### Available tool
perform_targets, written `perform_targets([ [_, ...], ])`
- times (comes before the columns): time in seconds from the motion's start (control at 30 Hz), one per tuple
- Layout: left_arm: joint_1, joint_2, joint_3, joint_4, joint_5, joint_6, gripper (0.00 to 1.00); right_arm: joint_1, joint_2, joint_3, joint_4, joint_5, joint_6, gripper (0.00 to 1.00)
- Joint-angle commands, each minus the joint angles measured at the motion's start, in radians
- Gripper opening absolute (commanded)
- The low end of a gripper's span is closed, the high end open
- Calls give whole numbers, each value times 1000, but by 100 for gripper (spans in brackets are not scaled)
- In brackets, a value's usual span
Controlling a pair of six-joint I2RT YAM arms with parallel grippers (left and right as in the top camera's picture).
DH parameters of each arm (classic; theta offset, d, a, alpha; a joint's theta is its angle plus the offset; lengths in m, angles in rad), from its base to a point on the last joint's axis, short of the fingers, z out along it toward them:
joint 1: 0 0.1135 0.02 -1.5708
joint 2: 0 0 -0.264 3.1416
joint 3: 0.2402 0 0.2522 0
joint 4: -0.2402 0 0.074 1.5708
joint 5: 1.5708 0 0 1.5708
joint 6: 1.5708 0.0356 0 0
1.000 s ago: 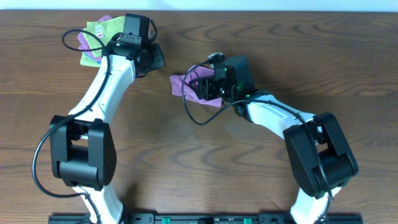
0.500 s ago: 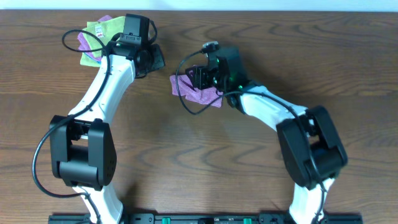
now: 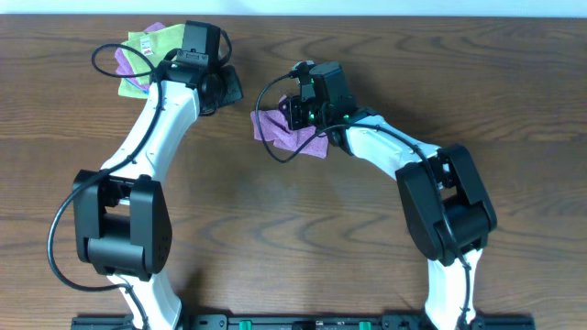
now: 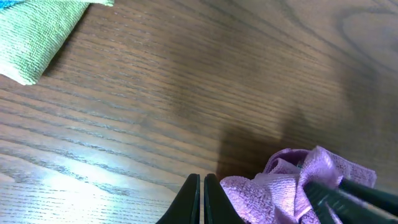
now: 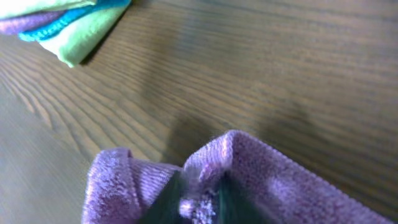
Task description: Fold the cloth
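Lab-like setup: wooden table (image 3: 514, 110), mounted robot arms (image 3: 156, 128)

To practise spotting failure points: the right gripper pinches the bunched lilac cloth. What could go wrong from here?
1. The right gripper pinches only a small raised ridge of the cloth; lifting could drag the whole bunch or slip off.
2. The left gripper is shut and holds nothing, so nothing pins the cloth; the fold may come out crooked.
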Motion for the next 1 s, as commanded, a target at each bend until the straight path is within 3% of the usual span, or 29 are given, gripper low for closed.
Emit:
perform_targets([
  [0.0,6,6,13,-1,-8,-5,6,0,3,21,-1,-1,-6,1],
  [0.33,6,7,13,0,-7,-5,6,-69,-103,35,-37,12,-14,1],
  [0.73,6,7,13,5,1,-16,6,-233,-227,35,-387,63,-119,1],
  [0.97,6,6,13,6,1,-16,6,-312,-229,35,-535,206,-142,1],
])
